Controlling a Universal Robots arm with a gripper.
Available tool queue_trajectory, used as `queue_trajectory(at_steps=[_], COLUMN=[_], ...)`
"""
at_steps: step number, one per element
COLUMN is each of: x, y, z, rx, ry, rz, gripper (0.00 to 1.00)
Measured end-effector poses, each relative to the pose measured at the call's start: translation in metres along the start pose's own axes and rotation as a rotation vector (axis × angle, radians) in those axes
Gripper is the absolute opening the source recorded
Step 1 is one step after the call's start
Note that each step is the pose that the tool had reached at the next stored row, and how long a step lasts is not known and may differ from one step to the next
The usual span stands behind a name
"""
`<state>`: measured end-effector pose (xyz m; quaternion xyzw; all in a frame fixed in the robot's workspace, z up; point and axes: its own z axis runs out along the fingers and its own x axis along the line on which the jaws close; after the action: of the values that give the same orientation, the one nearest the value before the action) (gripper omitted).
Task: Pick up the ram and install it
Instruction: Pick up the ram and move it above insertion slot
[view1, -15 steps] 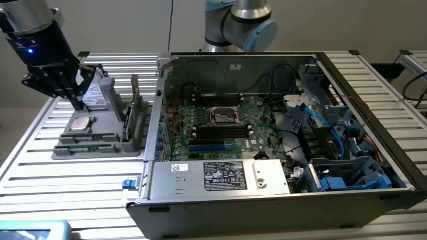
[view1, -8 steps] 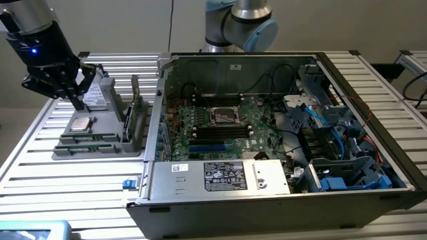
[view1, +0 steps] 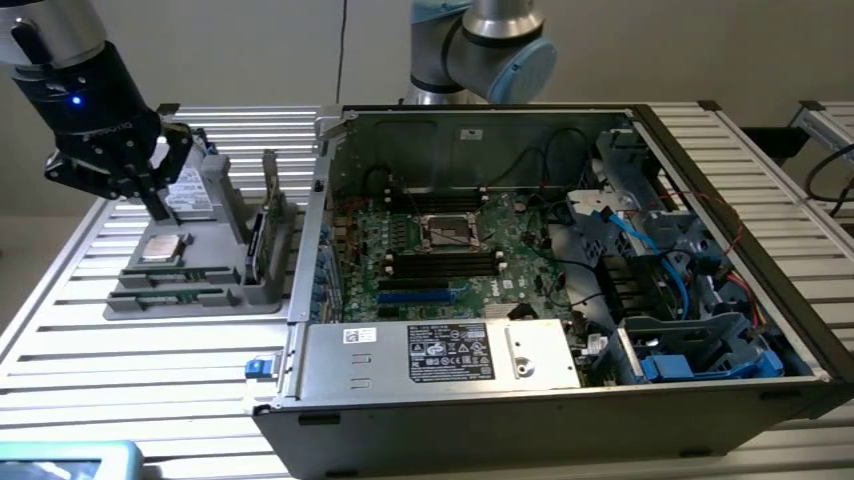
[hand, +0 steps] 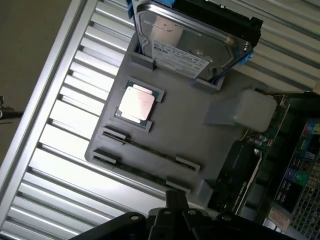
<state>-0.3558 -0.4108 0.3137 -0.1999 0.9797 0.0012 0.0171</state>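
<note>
The ram is a thin green stick standing on edge in the clips of a grey tray at the exterior view's left. In the wrist view the ram shows as a dark thin line between its clips. A second similar stick stands in the row beside it. My gripper hangs above the tray, over its ram side, shut with nothing between its fingers. The joined fingertips point toward the tray's ram side.
The tray also carries a hard drive and a taller green expansion card standing upright. To the exterior view's right sits the open computer case with its motherboard, black slots and blue slots.
</note>
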Motion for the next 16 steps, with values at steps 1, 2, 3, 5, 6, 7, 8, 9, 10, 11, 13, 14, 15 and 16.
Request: queue_trajectory(at_steps=[1, 2, 3, 5, 6, 7, 8, 9, 10, 11, 13, 14, 15, 16], x=[0.0, 0.0, 0.0, 0.0, 0.0, 0.0, 0.0, 0.0, 0.0, 0.0, 0.0, 0.0, 0.0, 0.0], y=[0.0, 0.0, 0.0, 0.0, 0.0, -0.0001, 0.0, 0.0, 0.0, 0.0, 0.0, 0.0, 0.0, 0.0], z=[0.0, -0.0001, -0.0001, 0.0, 0.0, 0.0001, 0.0001, 0.0, 0.0, 0.0, 0.0001, 0.0, 0.0, 0.0], rx=[-0.0014, -0.0031, -0.0053, -0.0108, -0.0137, -0.0178, -0.0222, -0.026, -0.0292, -0.032, -0.0358, -0.0372, -0.0381, -0.0383], ry=[-0.0006, -0.0011, -0.002, -0.004, -0.0051, -0.007, -0.009, -0.0103, -0.0116, -0.0126, -0.0138, -0.014, -0.0146, -0.0153], rz=[-0.018, -0.036, -0.054, -0.09, -0.108, -0.124, -0.14, -0.156, -0.173, -0.191, -0.227, -0.245, -0.264, -0.282], gripper=[0.11, 0.11, 0.11, 0.11, 0.11, 0.11, 0.11, 0.11, 0.11, 0.11, 0.11, 0.11, 0.11, 0.11])
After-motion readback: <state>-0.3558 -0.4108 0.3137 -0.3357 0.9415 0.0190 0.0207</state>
